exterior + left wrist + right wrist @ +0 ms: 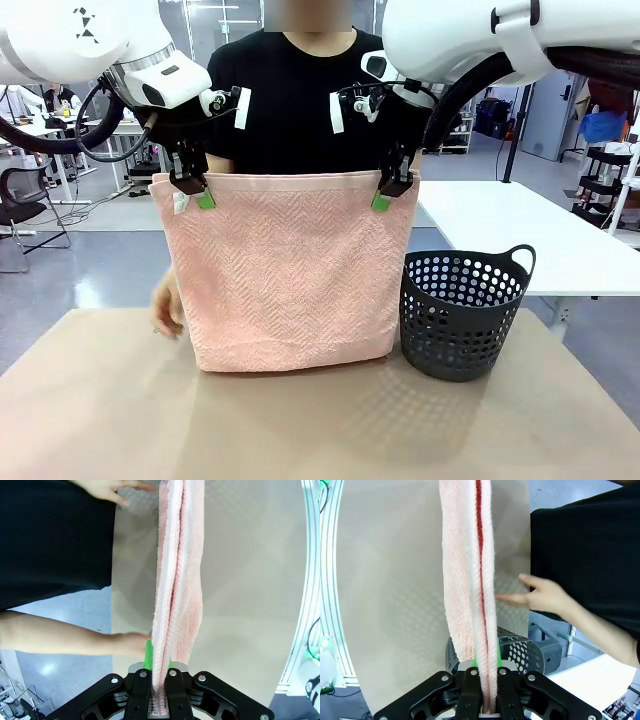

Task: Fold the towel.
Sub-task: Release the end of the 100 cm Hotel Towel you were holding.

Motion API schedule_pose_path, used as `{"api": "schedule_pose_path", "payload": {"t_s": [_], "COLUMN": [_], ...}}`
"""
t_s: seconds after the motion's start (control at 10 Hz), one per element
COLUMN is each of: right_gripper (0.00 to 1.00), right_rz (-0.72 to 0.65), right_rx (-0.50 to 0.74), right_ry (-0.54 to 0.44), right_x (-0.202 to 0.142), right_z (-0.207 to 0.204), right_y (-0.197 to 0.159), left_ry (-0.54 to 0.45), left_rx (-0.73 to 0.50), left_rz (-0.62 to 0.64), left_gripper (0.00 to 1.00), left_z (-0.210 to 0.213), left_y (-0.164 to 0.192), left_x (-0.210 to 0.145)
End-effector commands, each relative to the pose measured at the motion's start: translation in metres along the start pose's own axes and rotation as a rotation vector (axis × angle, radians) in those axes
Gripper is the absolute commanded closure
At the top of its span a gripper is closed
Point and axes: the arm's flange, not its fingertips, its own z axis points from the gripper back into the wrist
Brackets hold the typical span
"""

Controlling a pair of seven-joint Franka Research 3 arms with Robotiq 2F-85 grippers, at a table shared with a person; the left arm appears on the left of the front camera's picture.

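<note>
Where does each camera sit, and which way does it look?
Front view: fixed between the arms, facing across the tan table at the person; both white arms show, jaws holding a salmon-pink terry towel up beside a dark perforated plastic basket.
Left wrist view: on the left wrist, looking down its shut jaws along the towel to the table; the person's forearm shows.
Right wrist view: likewise from the right wrist; basket below.
Both wrist views share towel, table, person.

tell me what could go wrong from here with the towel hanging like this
The left gripper and right gripper pinch only the top corners of the doubled towel, so a layer might slip out and the fold open. The basket stands close by the towel's edge; a swing could knock it. The person's hand sits just behind the towel and might get brushed.
</note>
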Motion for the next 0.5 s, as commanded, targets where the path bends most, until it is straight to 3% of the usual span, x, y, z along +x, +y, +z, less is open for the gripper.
{"api": "schedule_pose_path", "payload": {"t_s": [0.0, 0.4], "right_gripper": [1.0, 1.0], "right_rz": [0.001, 0.001], "right_rx": [-0.003, -0.003], "right_ry": [0.001, 0.001], "right_x": [-0.0007, -0.0007], "right_z": [0.0012, 0.0012], "right_y": [0.0001, 0.0001], "left_ry": [-0.001, -0.001], "left_rx": [0.003, 0.003], "left_rz": [0.002, 0.002], "left_gripper": [1.0, 1.0], "left_z": [0.0007, 0.0007], "left_y": [0.0005, 0.0005], "left_x": [-0.0006, -0.0006]}}
